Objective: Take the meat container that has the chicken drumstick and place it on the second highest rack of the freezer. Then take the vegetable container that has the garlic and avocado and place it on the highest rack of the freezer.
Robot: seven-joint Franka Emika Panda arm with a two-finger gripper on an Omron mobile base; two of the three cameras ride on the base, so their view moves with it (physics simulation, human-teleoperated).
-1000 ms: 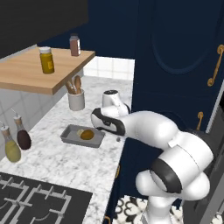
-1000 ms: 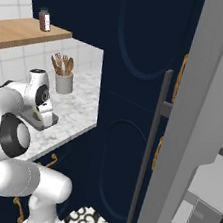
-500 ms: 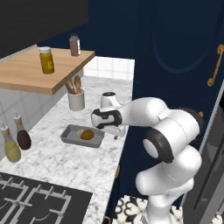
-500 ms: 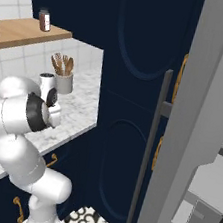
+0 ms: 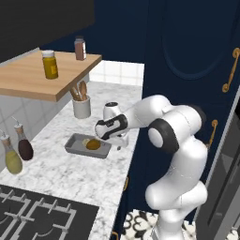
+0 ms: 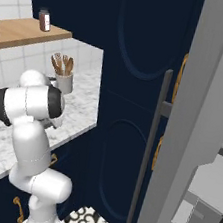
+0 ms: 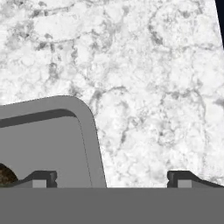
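Open jaws straddle the grey tray's (image 7: pixel 89 131) rim

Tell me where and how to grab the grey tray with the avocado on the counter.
Grip the grey tray by its near rim wall, coming straight down from above. The tray is shallow and lies flat on the marble counter, so only the thin upright rim offers a hold. The open gripper already straddles that wall, one of its fingers inside, clear of the avocado.
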